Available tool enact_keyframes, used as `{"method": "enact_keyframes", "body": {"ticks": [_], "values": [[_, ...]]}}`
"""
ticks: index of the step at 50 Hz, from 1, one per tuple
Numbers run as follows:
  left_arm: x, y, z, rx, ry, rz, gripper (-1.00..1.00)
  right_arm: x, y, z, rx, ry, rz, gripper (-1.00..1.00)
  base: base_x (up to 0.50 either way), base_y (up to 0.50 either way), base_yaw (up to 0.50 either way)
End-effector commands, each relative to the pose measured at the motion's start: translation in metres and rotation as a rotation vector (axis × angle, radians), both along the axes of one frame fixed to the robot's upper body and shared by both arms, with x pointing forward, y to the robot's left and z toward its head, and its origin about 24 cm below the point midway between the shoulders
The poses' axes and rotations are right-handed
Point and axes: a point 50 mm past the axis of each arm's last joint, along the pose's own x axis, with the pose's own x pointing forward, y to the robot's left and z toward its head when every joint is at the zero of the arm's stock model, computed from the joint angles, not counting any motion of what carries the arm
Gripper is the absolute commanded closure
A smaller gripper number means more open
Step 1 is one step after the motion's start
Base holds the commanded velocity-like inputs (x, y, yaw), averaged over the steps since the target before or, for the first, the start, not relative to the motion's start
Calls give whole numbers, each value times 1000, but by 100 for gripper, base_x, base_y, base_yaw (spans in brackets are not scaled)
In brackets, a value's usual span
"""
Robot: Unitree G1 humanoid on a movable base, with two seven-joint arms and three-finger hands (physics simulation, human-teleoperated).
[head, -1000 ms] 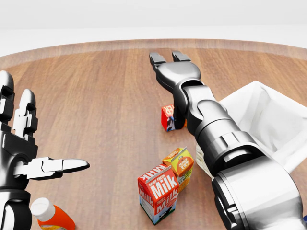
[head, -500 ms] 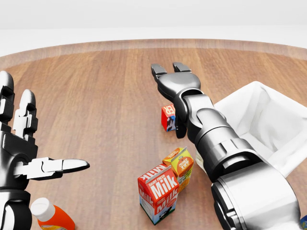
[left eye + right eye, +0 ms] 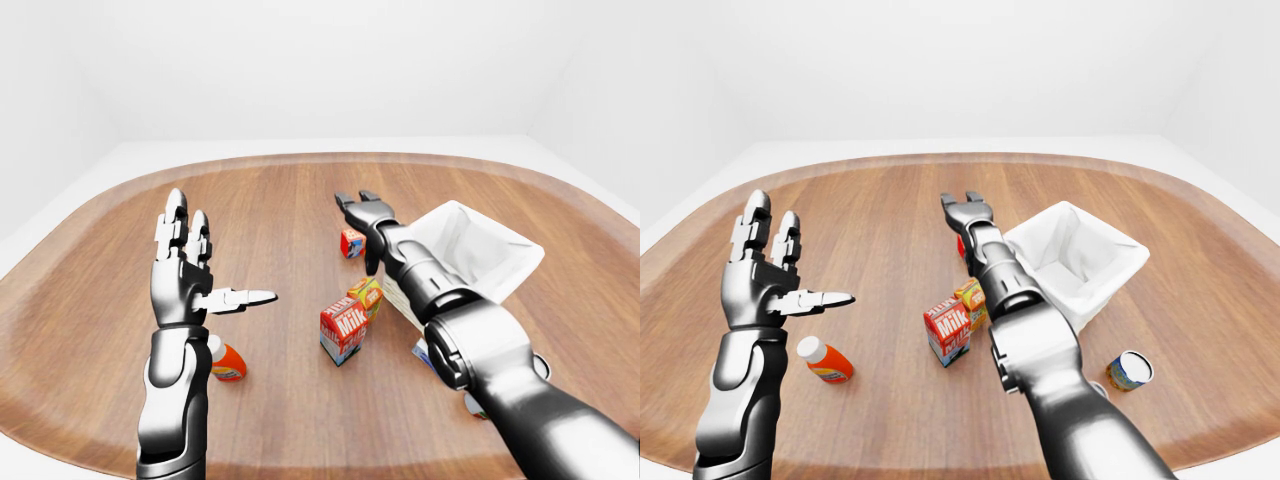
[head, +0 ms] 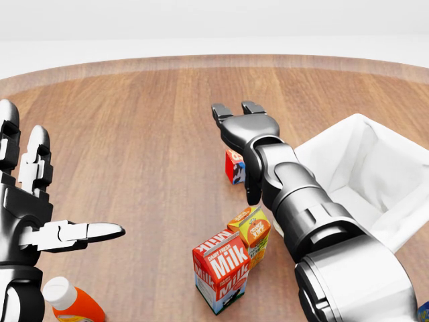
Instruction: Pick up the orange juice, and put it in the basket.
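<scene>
Your right hand point(image 4: 236, 115) is open, holding nothing; the orange juice point(image 4: 251, 232), a small orange-yellow gable-top carton, sits below it beside the milk carton point(image 4: 220, 270).

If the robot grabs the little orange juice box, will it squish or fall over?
The juice carton looks like a stiff box with flat sides, so it probably holds its shape under a gentle grip. It seems small and likely light. It stands right beside the milk carton, so a push might tip it or knock both.

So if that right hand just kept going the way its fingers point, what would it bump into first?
Probably nothing: the right hand points its open fingers toward the top of the head view, where only bare table shows up to the rim. Depth is hard to judge.
</scene>
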Motion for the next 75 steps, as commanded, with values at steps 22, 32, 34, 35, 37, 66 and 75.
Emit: {"method": "enact_keyframes", "body": {"ticks": [22, 32, 34, 35, 37, 66, 75], "values": [[0, 0, 0, 0, 0, 0, -100, -7, -4, -21, -26, 71, -1, -100, 0, 0, 0], [0, 0, 0, 0, 0, 0, -100, -8, -4, -26, -42, 85, 19, -100, 0, 0, 0], [0, 0, 0, 0, 0, 0, -100, -9, -3, -26, -39, 85, 23, -100, 0, 0, 0], [0, 0, 0, 0, 0, 0, -100, -9, -2, -26, -39, 80, 31, -100, 0, 0, 0], [0, 0, 0, 0, 0, 0, -100, -9, -1, -27, -40, 79, 48, -100, 0, 0, 0], [0, 0, 0, 0, 0, 0, -100, -16, -6, -45, -54, 109, 59, -100, 0, 0, 0], [0, 0, 0, 0, 0, 0, -100, -19, -8, -51, -52, 125, 55, -100, 0, 0, 0]]}}
